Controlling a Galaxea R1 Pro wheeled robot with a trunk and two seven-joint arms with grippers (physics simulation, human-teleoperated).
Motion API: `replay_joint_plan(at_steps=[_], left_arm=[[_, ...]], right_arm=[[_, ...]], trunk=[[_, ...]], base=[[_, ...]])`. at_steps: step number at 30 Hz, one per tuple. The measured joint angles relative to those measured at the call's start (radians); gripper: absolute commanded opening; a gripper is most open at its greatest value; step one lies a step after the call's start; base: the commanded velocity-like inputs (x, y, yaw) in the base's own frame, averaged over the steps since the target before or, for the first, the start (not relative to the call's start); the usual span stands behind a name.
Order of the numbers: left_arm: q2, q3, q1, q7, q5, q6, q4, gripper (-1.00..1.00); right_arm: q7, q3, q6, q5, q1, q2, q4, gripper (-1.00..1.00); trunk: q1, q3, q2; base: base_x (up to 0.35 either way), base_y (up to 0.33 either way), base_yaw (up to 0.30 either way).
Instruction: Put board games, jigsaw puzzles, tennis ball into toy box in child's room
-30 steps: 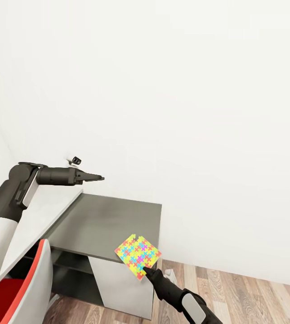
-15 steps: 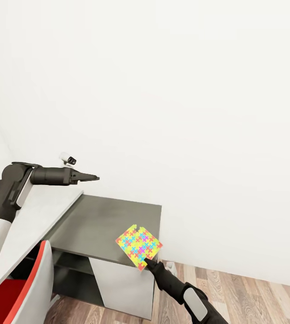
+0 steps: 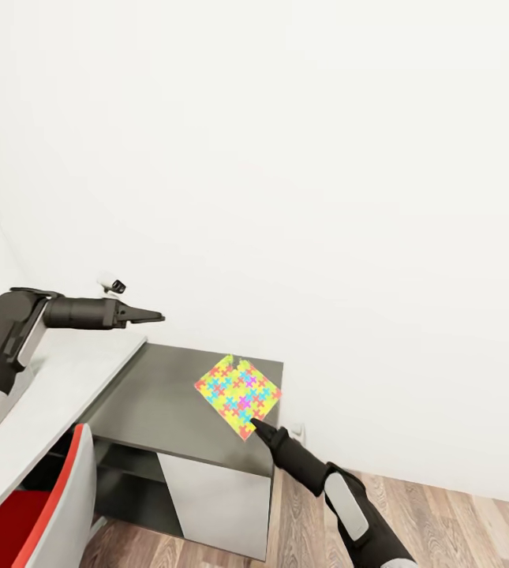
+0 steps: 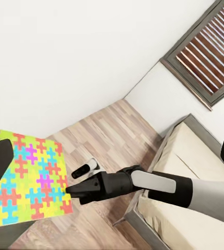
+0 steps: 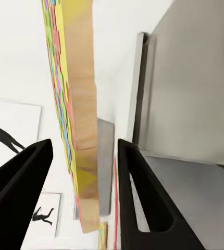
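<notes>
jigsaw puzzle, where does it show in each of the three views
Head view: the jigsaw puzzle is low centre, over the dark grey side desk.
Left wrist view: lower left corner.
Right wrist view: edge-on between the fingers.
Shared landmark: the right gripper at the puzzle's corner.

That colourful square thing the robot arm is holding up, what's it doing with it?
The right gripper holds a jigsaw puzzle by one corner, in the air above the dark grey side desk. In the right wrist view the puzzle stands edge-on between the two fingers. The left gripper is empty and stretched out over the white table beside that desk. The puzzle is not yet put away.
</notes>
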Motion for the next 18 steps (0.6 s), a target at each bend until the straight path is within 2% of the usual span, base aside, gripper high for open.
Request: replay_joint_plan(at_steps=[5, 18], left_arm=[[0.007, -0.002, 0.024, 0.0, -0.001, -0.001, 0.0, 1.0], [0.016, -0.003, 0.031, 0.0, -0.001, -0.001, 0.0, 1.0]], right_arm=[[0.046, -0.001, 0.005, -0.001, 0.0, 0.0, -0.012, -1.0], [0.055, -0.005, 0.005, -0.01, 0.0, 0.0, -0.004, -1.0]], trunk=[[-0.019, 0.016, 0.035], [-0.069, 0.057, 0.126]], base=[[0.0, 0.0, 0.0], [0.0, 0.0, 0.0]])
